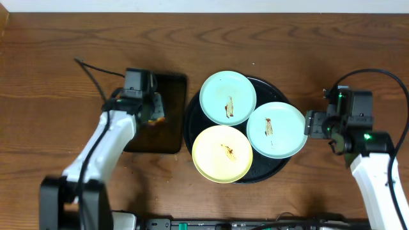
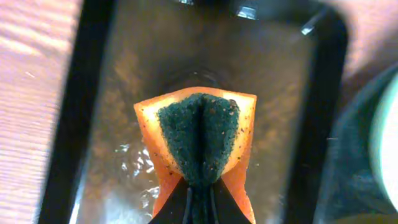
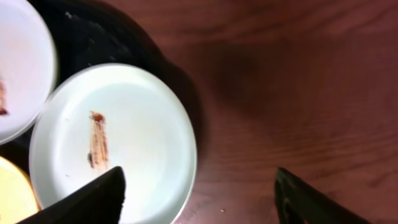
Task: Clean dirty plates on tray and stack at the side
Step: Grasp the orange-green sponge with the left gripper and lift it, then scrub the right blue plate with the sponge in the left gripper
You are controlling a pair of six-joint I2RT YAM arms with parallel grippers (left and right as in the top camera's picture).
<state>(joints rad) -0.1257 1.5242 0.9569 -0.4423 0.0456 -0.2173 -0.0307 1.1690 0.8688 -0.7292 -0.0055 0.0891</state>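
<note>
Three smeared plates lie on the round black tray (image 1: pixel 192 118): a pale blue one (image 1: pixel 227 98) at the back, a pale blue one (image 1: pixel 276 130) at the right, a pale yellow one (image 1: pixel 222 153) in front. My left gripper (image 1: pixel 154 114) is shut on an orange sponge with a dark green scrub face (image 2: pixel 199 137), folding it, over the rectangular black tray (image 1: pixel 163 137). My right gripper (image 1: pixel 311 124) is open at the right blue plate's (image 3: pixel 112 143) right rim, one finger over the plate and one over the wood.
The rectangular tray (image 2: pixel 87 93) is wet and stands just left of the round tray. A black cable (image 1: pixel 96 73) trails over the table behind the left arm. Bare wood (image 3: pixel 298 93) lies to the right of the plates.
</note>
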